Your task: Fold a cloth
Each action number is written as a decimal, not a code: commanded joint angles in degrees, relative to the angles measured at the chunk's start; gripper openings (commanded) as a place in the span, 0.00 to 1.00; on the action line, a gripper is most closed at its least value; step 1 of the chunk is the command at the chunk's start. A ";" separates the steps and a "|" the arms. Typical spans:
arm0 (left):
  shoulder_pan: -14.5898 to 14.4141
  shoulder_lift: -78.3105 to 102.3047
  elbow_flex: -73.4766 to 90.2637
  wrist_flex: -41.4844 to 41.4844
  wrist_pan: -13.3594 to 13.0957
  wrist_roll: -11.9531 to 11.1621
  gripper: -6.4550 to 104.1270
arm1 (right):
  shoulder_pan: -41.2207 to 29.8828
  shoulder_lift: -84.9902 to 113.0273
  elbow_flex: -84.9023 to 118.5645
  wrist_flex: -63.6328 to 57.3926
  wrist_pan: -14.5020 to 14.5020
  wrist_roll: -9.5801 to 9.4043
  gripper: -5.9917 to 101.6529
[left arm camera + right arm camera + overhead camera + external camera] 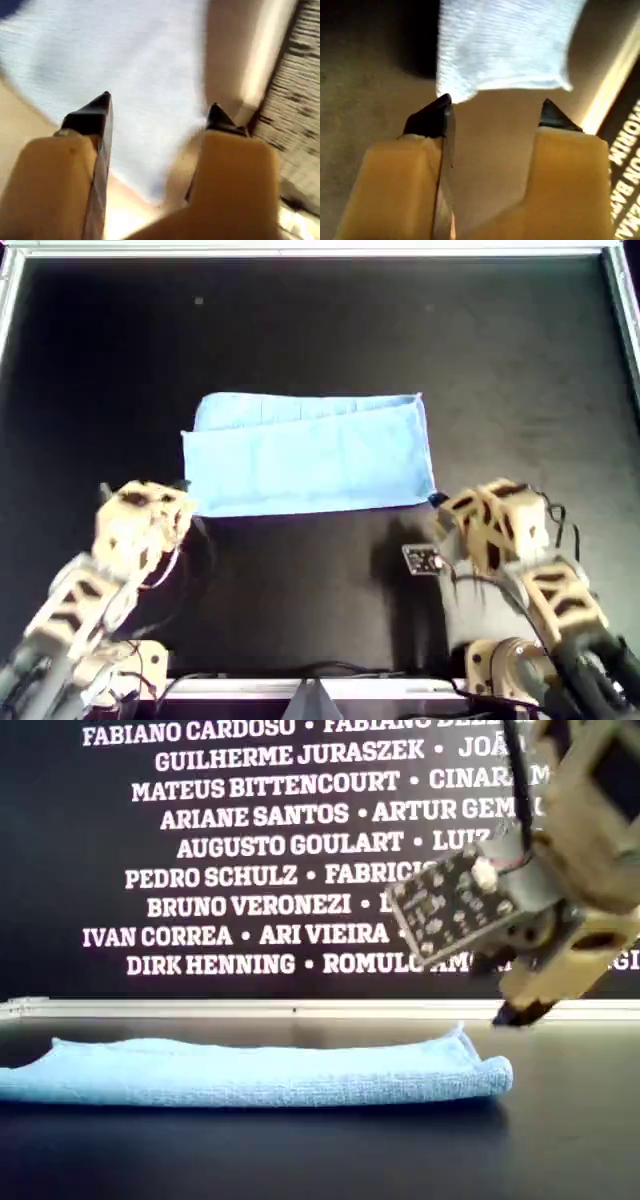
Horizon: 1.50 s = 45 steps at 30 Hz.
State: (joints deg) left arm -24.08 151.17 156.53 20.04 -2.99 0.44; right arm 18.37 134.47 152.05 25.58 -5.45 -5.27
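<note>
The light-blue cloth [310,455] lies flat on the black table, folded once into a wide band, with an under layer showing along its far edge. It also shows in the exterior view as a low cloth [250,1070]. My left gripper [185,502] is open at the cloth's near corner on the overhead view's left. In the left wrist view the cloth [125,60] spreads under the open left gripper [160,107]. My right gripper [437,502] is open beside the near corner on the overhead view's right. The cloth's corner [505,45] lies just ahead of the empty right gripper [496,107]. Its dark tip [520,1012] hovers above the table.
An aluminium frame [300,250] borders the black table [300,330]. A dark wall with white names [250,845] stands behind the table in the exterior view. Cables and arm bases [300,680] crowd the overhead view's near edge.
</note>
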 commanded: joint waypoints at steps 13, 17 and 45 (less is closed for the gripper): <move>-0.35 26.63 11.34 -0.70 -0.53 -0.18 0.67 | -0.44 16.35 5.01 0.70 -0.18 0.26 0.70; -0.35 26.63 11.51 -0.70 -0.53 0.18 0.67 | -0.44 14.50 5.19 0.70 -0.18 0.53 0.70; -1.14 26.63 11.78 -0.70 -0.44 0.35 0.67 | 0.44 3.78 1.05 -0.62 -0.97 0.18 0.86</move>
State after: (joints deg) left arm -24.08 176.66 168.75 20.04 -2.99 0.44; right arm 18.72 137.55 157.41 25.84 -6.06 -5.10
